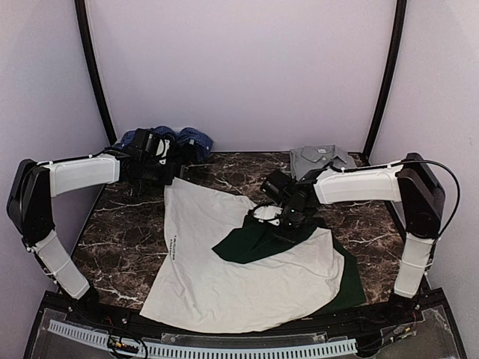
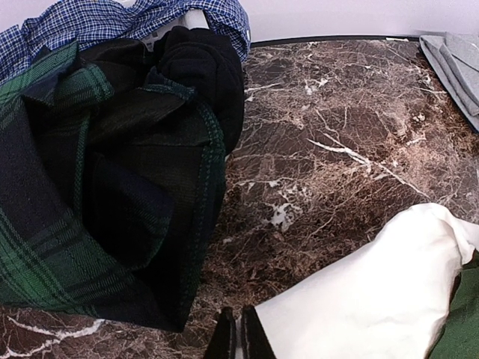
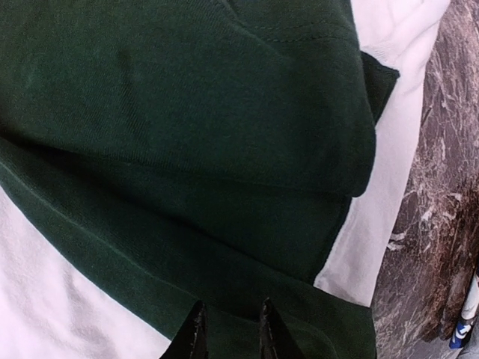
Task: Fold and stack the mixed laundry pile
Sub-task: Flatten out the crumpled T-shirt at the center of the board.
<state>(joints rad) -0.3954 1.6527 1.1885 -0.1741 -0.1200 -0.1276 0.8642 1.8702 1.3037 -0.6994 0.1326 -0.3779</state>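
The white tee [image 1: 217,277] lies spread on the marble table, one dark green sleeve [image 1: 251,243] folded across its middle. My left gripper [image 1: 172,179] is at the tee's far left corner; in the left wrist view its jaws [image 2: 239,336] are shut with a sliver of the white tee [image 2: 374,299] between them. My right gripper [image 1: 283,218] hovers over the folded sleeve near the collar; in the right wrist view it [image 3: 230,329] is open just above the green sleeve [image 3: 187,112]. The tartan shirt [image 2: 90,194], blue checked shirt [image 2: 112,19] and dark item [image 2: 202,67] are heaped at the far left.
A folded grey shirt [image 1: 322,158] lies at the far right of the table and also shows in the left wrist view [image 2: 456,67]. The pale slatted basket [image 1: 202,348] sits below the table's near edge. The tee's other green sleeve [image 1: 348,280] sticks out at the near right.
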